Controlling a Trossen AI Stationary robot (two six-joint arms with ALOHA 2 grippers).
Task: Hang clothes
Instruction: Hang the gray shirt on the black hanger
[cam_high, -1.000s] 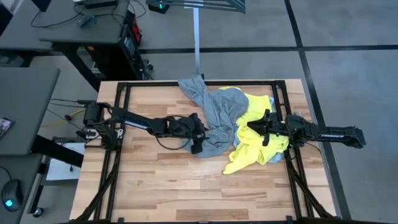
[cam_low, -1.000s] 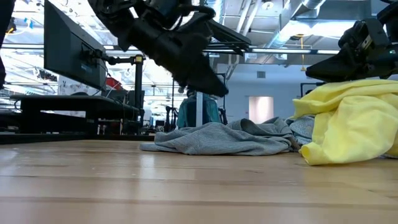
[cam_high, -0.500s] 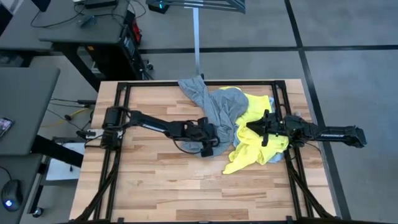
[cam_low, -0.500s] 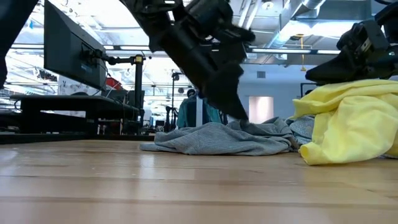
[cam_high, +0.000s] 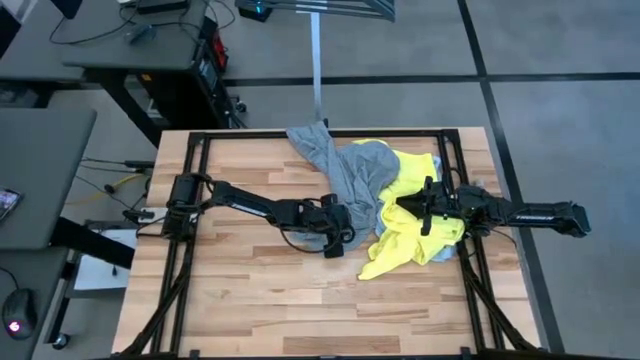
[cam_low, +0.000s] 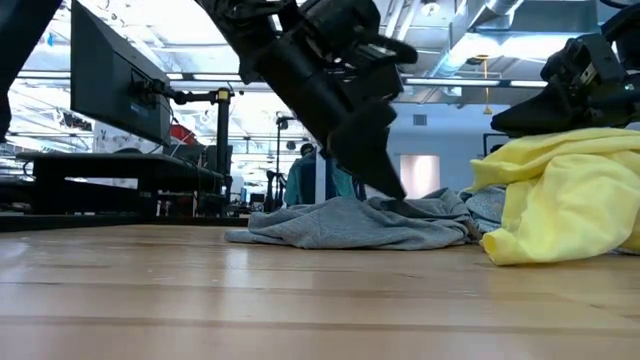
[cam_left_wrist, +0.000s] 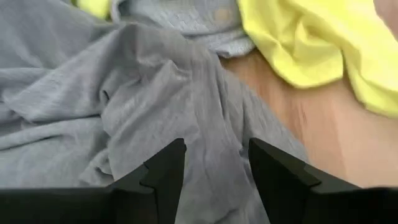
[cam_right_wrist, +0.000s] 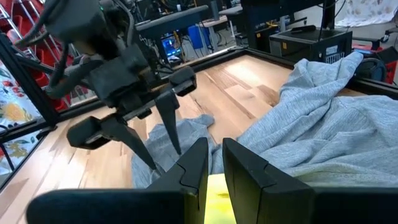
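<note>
You cannot make out the pale light-blue collared shirt (cam_high: 447, 250) properly: only bits of it peek out under the bright neon-yellow soft T-shirt (cam_high: 408, 222), on its near and far sides and on the left, between it and the grey one. The tips of your left hand (cam_high: 336, 240) are hard to follow from above, dark against the crumpled grey soft T-shirt (cam_high: 350, 190); the left wrist view shows its two dark fingers (cam_left_wrist: 163, 171) spread wide with grey folds between and just beyond them, holding nothing, and in the low view the tips come down to the cloth, though you cannot tell whether they press into it. Your right hand (cam_high: 428, 212) sits above the yellow T-shirt, its fingers (cam_right_wrist: 194, 163) drawn narrow with yellow fabric showing at their base, so it looks pinched on that shirt. The grey T-shirt runs from the left hand toward the far edge of the wooden plank counter (cam_high: 260, 300), where one end droops over the black frame. Bare planks lie open on the near side of both hands.
</note>
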